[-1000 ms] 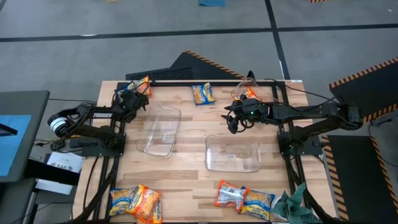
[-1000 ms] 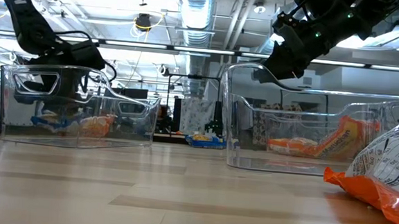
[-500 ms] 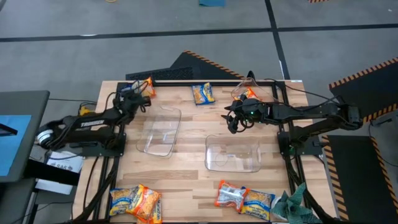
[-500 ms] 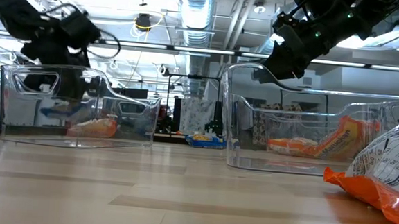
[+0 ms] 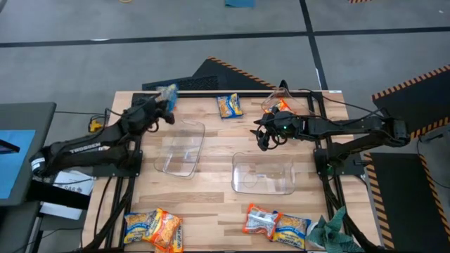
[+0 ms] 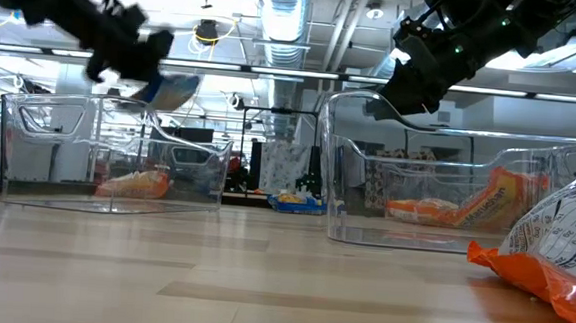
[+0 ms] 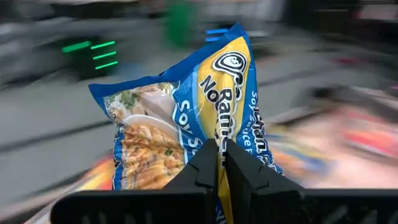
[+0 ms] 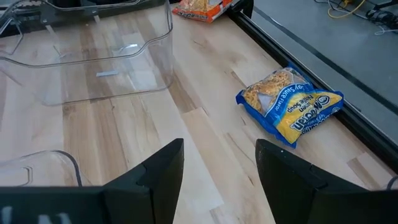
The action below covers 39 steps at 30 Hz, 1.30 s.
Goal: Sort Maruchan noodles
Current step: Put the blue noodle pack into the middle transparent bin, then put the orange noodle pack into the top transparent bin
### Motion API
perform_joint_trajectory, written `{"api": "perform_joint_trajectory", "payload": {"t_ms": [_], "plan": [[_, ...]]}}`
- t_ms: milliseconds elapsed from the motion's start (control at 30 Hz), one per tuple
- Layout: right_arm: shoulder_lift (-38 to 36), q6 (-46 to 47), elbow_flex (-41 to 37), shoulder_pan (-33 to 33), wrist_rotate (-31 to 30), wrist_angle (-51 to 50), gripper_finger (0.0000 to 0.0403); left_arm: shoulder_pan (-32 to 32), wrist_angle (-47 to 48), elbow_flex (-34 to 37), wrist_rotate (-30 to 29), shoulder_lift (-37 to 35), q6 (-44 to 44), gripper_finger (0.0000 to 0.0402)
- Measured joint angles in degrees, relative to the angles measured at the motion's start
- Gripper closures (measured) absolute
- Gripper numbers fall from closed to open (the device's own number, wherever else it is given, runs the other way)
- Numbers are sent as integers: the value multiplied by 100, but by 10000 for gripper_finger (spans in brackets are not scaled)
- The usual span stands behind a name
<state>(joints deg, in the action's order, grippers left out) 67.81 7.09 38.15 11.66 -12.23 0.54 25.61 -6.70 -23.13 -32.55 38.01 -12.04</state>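
Blue-and-yellow packet (image 7: 186,118) now hangs in the air, pinched between the left gripper (image 7: 219,163) fingers; half a second ago that gripper was low at the table's far left corner, and it has since lifted and swung toward the left bin (image 5: 184,147). The right gripper (image 8: 219,163), fingers spread, has not moved, hovering just beyond the far end of the right bin. Another blue-yellow packet (image 5: 229,105) lies at the far edge, an orange one (image 5: 280,106) near it. More packets (image 5: 153,228) sit along the near edge. The table (image 5: 211,193) is pale wood planks. Beyond it, grey floor with hazard-striped mats; the low view shows ceiling ducts and lights.
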Motion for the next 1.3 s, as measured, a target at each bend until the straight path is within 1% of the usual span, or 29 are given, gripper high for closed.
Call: {"api": "perform_joint_trajectory", "payload": {"t_ms": [100, 200, 233, 267, 300, 367, 467, 600, 667, 733, 900, 967, 1067, 1167, 1233, 1300], "plan": [[0, 1, 0, 0, 0, -4, 179, -627, -31, -262, 1212, -27, 520, 401], [0, 3, 0, 0, 0, -4, 179, -1347, 89, -339, 2502, -18, 941, 401], [0, 3, 0, 0, 0, -4, 179, -1606, 163, -339, 2819, -2, 1036, 401], [0, 3, 0, 0, 0, -4, 179, -1882, 243, -331, 3008, 16, 1107, 402], [0, 3, 0, 0, 0, -4, 179, -2128, 342, -322, 3066, 32, 1137, 401], [0, 3, 0, 0, 0, -7, 179, -2595, 637, -316, 2833, 35, 1186, 401], [0, 3, 0, 0, 0, -4, 179, -3108, 1044, -313, 2047, 66, 1239, 396], [0, 3, 0, 0, 0, -4, 179, -3449, 1291, -310, 918, 62, 1091, 377], [0, 3, 0, 0, 0, -4, 179, -3509, 1384, -310, 551, 62, 1078, 361], [0, 3, 0, 0, -2, -4, 179, -3518, 1377, -310, 440, 62, 1076, 341], [0, 3, 0, -2, -2, -4, 179, -3518, 1386, -311, 406, 60, 1041, 282], [0, 3, 0, 0, -2, -4, 179, -3509, 1410, -365, 143, 60, 1091, 261], [0, 3, 0, 0, -2, 2, 179, -3384, 1352, -563, -629, 65, 1197, 239], [0, 3, 0, 2, -2, 66, 179, -2962, 1399, -749, -1487, 175, 1101, 228], [7, 2, 0, 4, -3, 174, 179, -2466, 1438, -856, -1681, 271, 938, 227], [81, -1, 2, 4, -4, 333, 179, -1838, 1492, -932, -1496, 433, 789, 226]]}}
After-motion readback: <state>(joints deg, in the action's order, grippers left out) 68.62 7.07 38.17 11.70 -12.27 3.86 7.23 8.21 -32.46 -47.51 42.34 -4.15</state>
